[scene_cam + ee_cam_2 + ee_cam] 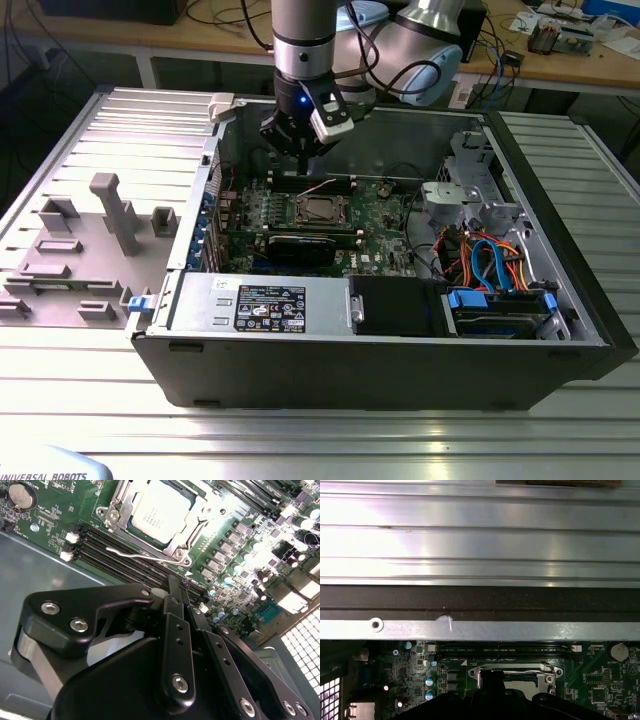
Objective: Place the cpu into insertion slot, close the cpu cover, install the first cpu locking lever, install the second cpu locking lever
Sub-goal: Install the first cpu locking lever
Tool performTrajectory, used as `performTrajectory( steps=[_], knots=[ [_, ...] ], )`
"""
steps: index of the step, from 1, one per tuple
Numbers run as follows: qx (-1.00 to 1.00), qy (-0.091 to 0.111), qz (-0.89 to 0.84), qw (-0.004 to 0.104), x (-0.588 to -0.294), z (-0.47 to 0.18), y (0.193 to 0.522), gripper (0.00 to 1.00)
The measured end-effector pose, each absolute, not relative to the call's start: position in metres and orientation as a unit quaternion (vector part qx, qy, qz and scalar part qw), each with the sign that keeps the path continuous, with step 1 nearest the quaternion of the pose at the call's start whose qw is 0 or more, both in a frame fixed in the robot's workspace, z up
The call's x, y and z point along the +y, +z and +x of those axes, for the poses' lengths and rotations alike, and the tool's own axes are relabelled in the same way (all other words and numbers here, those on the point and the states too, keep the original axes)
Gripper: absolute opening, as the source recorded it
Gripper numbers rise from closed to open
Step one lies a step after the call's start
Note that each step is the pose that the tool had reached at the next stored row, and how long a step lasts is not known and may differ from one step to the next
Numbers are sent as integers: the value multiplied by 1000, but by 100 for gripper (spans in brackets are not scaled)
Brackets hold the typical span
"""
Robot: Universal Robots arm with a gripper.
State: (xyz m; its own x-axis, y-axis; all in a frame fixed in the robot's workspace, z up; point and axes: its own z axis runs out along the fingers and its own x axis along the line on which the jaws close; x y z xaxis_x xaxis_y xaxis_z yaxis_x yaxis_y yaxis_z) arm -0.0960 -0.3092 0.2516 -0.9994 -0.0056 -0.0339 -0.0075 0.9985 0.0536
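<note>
In one view the pincer (495,677) hides half the cpu cover (547,672); its fingertips blur together.

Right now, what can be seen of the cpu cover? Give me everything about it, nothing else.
The cpu cover is a thin silver-grey metal frame with a large square window, lying flat and closed over the insertion slot on the green board. The cpu, with its dull silver top, shows through the window. Screws sit at the frame's corners, and a thin wire lever runs along one edge. The gripper hangs just beside it, not touching.
</note>
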Motion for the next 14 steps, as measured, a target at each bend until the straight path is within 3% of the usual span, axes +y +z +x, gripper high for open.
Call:
performTrajectory(
  steps=[14],
  knots=[
    [999, 30, -14, 16, -309, -83, 237, 11]
  ],
)
